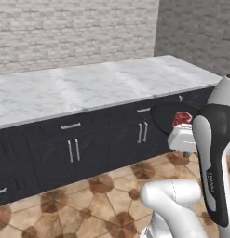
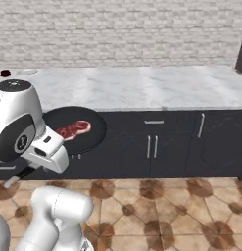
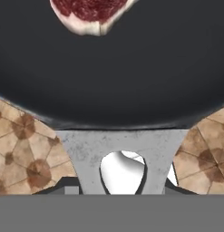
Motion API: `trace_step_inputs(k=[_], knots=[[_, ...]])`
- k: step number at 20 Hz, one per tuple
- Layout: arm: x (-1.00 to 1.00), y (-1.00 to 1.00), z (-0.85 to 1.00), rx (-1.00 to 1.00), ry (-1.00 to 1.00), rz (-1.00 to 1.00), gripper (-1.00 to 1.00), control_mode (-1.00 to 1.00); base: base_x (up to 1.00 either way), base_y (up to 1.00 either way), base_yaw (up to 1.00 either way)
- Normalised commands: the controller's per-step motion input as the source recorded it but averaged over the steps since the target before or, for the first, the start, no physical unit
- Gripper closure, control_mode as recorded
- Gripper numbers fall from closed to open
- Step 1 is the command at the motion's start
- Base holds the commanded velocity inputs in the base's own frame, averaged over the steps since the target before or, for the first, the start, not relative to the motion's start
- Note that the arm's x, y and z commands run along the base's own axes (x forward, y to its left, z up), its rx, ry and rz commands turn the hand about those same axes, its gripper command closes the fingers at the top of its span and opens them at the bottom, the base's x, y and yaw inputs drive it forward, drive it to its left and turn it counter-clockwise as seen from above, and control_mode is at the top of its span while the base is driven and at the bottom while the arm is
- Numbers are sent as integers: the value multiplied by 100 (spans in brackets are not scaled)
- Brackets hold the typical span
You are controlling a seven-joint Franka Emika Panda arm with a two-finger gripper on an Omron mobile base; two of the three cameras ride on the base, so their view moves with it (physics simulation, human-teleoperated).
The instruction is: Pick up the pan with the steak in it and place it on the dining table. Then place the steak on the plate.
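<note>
One pan (image 2: 81, 139) in the air before the dark cabinets (image 2: 157, 144), above the tiled floor (image 2: 157, 211) | steak (image 2: 73, 129) lying in it | gripper (image 3: 122, 192) fingers clamped on the pan's grey handle (image 3: 86, 152) | marble counter (image 2: 142, 86) behind.

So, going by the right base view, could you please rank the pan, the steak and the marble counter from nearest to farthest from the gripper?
1. The pan: held by its handle in the gripper, over the tiled floor.
2. The steak: lying in the pan, past the handle end.
3. The marble counter: behind the pan, along the brick wall.
</note>
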Motion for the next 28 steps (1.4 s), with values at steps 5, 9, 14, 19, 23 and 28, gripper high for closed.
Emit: trace_step_inputs(k=[5,9,14,19,23,28], knots=[[0,0,0,0,0,0,100,100,0,0,50],[0,0,0,0,0,0,100,100,0,0,50],[0,0,0,0,0,0,100,100,-4,0,39],[0,0,0,0,0,0,100,100,1,8,1],[0,0,0,0,0,0,100,100,1,95,5],[0,0,0,0,0,0,100,100,2,100,4]])
